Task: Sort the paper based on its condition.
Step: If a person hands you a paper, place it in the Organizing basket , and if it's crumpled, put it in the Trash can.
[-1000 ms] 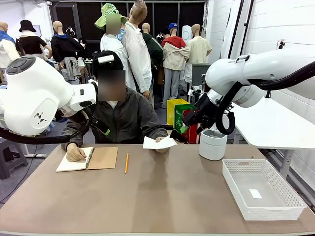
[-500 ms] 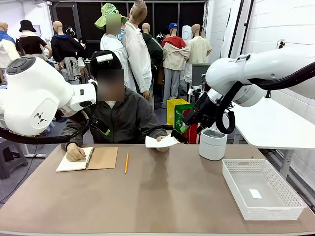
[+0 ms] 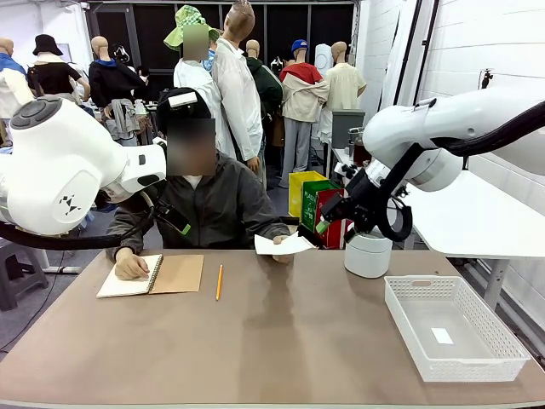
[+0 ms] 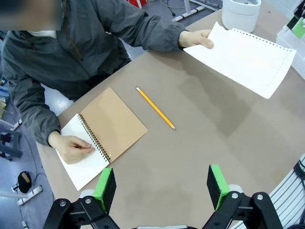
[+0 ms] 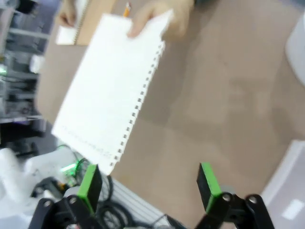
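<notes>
A white sheet of paper [image 3: 285, 246] with a punched edge is held out by the person's hand [image 3: 278, 243] just above the far side of the table. In the right wrist view the paper [image 5: 112, 90] lies ahead and to the left of my right gripper [image 5: 148, 183], which is open with nothing between its fingers. In the front view that gripper [image 3: 324, 223] hangs a little right of the sheet, apart from it. My left gripper [image 4: 160, 183] is open and empty, high above the table, with the paper [image 4: 243, 57] at the upper right.
A spiral notebook [image 3: 153, 274] lies open at the far left under the person's other hand, with a pencil [image 3: 219, 281] beside it. A white round container [image 3: 368, 250] stands at the far right. A white basket [image 3: 456, 328] sits at the right edge.
The person's sheet has shifted slightly to the right. My right gripper has turned a little and barely moved. The left arm has not moved.
</notes>
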